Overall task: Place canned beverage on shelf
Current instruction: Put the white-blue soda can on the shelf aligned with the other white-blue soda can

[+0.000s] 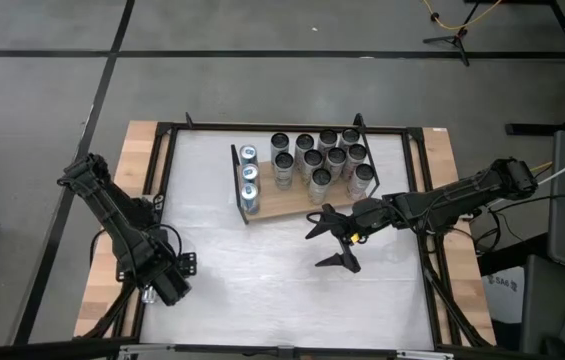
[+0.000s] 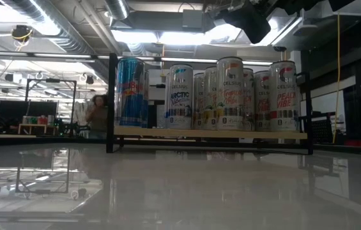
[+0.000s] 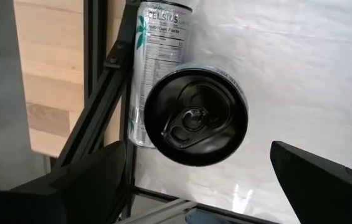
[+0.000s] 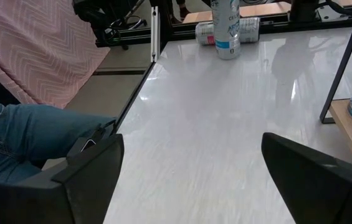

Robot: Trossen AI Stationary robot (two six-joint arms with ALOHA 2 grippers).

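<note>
Shelf (image 1: 292, 205) runs left to right at the table's far middle in our high view, right gripper (image 1: 332, 240) gaping empty nearby; our left wrist view shows the left gripper (image 3: 194, 180) wide open, empty, above an upright can (image 3: 194, 115).

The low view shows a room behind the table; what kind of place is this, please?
Probably a robotics lab or workshop: exposed ceiling ducts, strip lights, a camera tripod on the floor, and benches with equipment behind the shelf.
</note>
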